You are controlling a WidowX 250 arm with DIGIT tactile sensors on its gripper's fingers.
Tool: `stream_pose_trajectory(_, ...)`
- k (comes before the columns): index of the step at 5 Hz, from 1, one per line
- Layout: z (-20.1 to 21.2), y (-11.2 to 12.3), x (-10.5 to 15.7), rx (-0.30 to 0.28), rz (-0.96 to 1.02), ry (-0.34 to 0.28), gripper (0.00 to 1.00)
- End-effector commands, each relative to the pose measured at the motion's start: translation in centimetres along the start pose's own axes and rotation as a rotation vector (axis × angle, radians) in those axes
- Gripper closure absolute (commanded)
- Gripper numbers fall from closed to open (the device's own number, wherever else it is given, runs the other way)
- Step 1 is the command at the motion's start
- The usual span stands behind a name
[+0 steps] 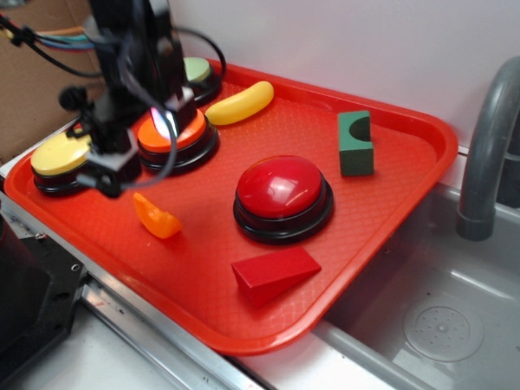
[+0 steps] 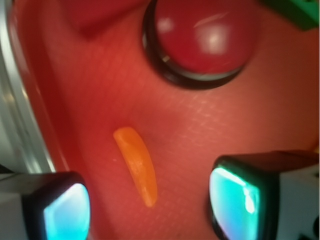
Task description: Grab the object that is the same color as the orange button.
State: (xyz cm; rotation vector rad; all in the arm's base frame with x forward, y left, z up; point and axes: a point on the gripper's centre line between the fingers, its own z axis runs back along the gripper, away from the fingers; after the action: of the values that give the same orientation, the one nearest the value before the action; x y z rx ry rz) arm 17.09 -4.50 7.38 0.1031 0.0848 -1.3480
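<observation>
My fingers (image 2: pixel 150 205) fill the bottom of the wrist view, spread wide with nothing between the pads (image 2: pixel 65 212) (they glow teal). Just beyond them the orange slice (image 2: pixel 136 164) lies on the red tray (image 2: pixel 75 90), near its front edge and apart from both pads. From the exterior view, the slice (image 1: pixel 156 216) sits in front of the orange button (image 1: pixel 175 134), clear of it, and I hang over the tray's left part above that button. The red button (image 1: pixel 283 188) stands to the slice's right, the red wedge block (image 1: pixel 275 275) nearer the front edge. The yellow button (image 1: pixel 58 156), banana (image 1: pixel 240 102) and green block (image 1: pixel 356 143) lie farther off.
</observation>
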Motion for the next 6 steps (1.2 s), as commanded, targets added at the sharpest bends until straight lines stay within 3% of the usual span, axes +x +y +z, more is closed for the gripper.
stream_pose_trajectory(1,-3.8,-1.5,0.1,-0.028,-0.068,0.007,0.0)
stream_pose_trajectory(2,-4.9,-2.1,0.3,-0.063,-0.076,-0.006,0.0)
stream_pose_trajectory(4,-6.0,-1.5,1.4,0.012,0.033,0.024,0.0)
stream_pose_trajectory(5,-6.0,-2.1,0.9,0.03,0.076,0.015,0.0)
stream_pose_trajectory(6,-6.2,-2.3,1.2,0.012,0.09,0.003,0.0)
